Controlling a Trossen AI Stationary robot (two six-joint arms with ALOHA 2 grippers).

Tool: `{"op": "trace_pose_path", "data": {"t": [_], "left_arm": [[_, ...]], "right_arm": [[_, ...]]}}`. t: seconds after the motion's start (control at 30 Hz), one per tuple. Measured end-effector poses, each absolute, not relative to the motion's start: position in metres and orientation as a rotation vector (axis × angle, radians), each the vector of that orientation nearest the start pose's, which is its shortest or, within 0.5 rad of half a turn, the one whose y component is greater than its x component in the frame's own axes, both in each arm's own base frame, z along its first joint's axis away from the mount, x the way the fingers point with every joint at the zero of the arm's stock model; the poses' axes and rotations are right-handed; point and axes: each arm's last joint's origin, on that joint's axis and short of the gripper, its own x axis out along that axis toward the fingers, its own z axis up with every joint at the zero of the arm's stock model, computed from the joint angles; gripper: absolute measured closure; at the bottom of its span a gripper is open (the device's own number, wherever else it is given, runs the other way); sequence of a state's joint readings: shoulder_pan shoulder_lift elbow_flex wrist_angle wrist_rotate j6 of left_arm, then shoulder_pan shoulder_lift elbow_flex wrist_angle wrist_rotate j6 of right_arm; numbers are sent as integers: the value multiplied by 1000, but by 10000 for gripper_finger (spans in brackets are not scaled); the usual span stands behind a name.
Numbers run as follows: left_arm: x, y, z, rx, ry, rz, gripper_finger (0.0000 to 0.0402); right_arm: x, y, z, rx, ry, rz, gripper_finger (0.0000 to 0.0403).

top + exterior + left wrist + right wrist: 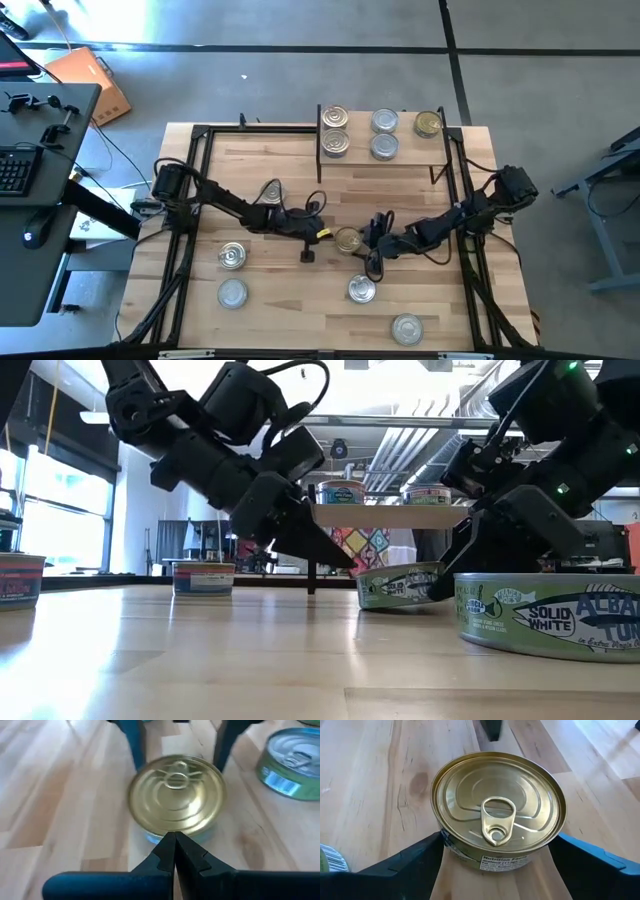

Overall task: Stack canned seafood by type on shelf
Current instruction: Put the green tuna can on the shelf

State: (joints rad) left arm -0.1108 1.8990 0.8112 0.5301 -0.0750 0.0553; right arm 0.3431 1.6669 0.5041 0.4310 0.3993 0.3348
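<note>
Straddling: the right gripper (495, 857) has its fingers spread wide, one on each side of a gold-toned, short round metal tin with a ring-pull lid (497, 812), not yet closed on it.
Tin location: mid-worktop, slightly toward the right edge of the light butcher-block worktop (300, 320), tilted with one side raised.
Key relation: the tin lies between the right fingers, its lid facing up and its round wall toward both pads; being round, it has no long axis to line up with.
Left gripper (174, 842): fingers pressed fully together, holding nothing, tip just beside the tin's opposite wall, seemingly bracing it.
Nearer arm: both are at the tin; only the right is placed to grasp.
Shelf: the small light-wood platform on thin black legs (400, 158) stands at the far edge, already carrying five tins, a gold one (428, 123) at its right end.
Likely next: closing and lifting toward that gold one.
</note>
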Motion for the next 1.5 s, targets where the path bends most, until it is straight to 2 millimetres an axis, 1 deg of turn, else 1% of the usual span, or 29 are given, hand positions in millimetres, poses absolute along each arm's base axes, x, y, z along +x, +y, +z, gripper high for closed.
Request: {"op": "trace_pose_path", "data": {"t": [0.07,0.17,0.27,0.37,0.5,0.63,0.77,0.87,1.03,1.27,1.5], "left_arm": [[352,-39,111,113,554,-106,402],[352,-43,109,208,547,-221,399],[353,-52,114,322,470,-291,380],[355,-59,118,443,402,-324,342],[358,-62,116,568,346,-312,278],[357,-63,109,691,370,-311,214],[357,-65,101,808,411,-236,173],[357,-66,96,824,426,-227,165],[358,-68,89,801,418,-208,164],[363,-70,88,839,413,-174,164],[373,-72,84,855,423,-161,164]], "right_arm": [[256,79,102,56,661,-169,58],[256,79,102,54,659,-174,57],[256,79,102,54,658,-176,57],[256,79,102,55,655,-175,57],[257,79,103,62,641,-174,57],[259,80,105,78,617,-169,57],[260,79,107,100,607,-152,57],[261,76,107,123,608,-157,57],[262,73,107,156,604,-172,57],[263,73,107,225,596,-188,57],[270,75,114,276,577,-184,57]]}}
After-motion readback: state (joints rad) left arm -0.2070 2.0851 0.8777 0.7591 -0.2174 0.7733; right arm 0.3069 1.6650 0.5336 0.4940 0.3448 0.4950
